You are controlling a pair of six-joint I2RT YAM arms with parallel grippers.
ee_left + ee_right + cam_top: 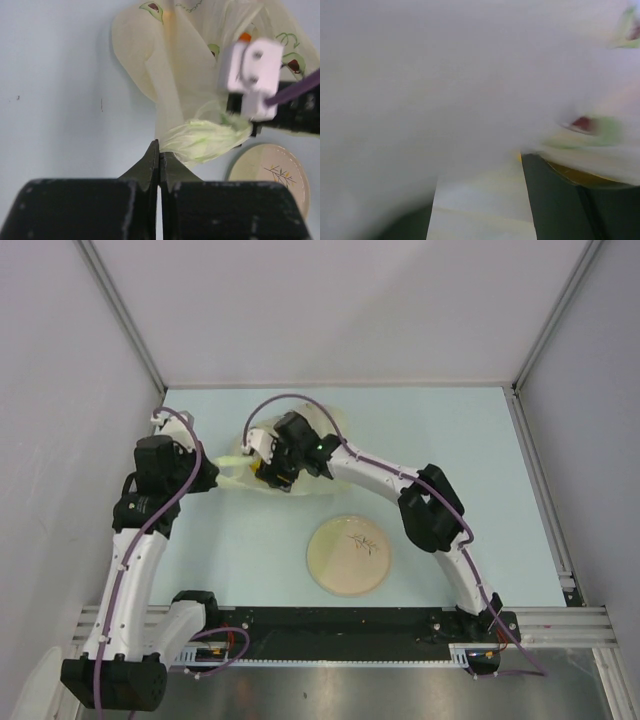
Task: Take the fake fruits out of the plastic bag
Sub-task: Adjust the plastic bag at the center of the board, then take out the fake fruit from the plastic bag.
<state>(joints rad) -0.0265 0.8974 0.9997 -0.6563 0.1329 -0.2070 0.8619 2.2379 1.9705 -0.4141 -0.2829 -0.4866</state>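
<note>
The plastic bag (330, 435) is pale yellow-green and lies at the back middle of the table. My left gripper (218, 476) is shut on its bunched green handle (200, 142), and the jaws (159, 148) meet at the handle's left end. The bag's body (170, 65) rises behind it, printed with avocados. My right gripper (272, 474) is pushed into the bag's mouth. In the right wrist view its fingers (555, 200) stand apart, with blurred bag film (470, 90) all around. A yellow bit of fruit (580, 176) shows beside the right finger. The other fruits are hidden.
A round cream plate (349, 554) with a dark twig drawing lies near the front middle, and it also shows in the left wrist view (270, 167). The right arm's white wrist block (252, 75) hangs over the bag. Grey walls close in the table on three sides.
</note>
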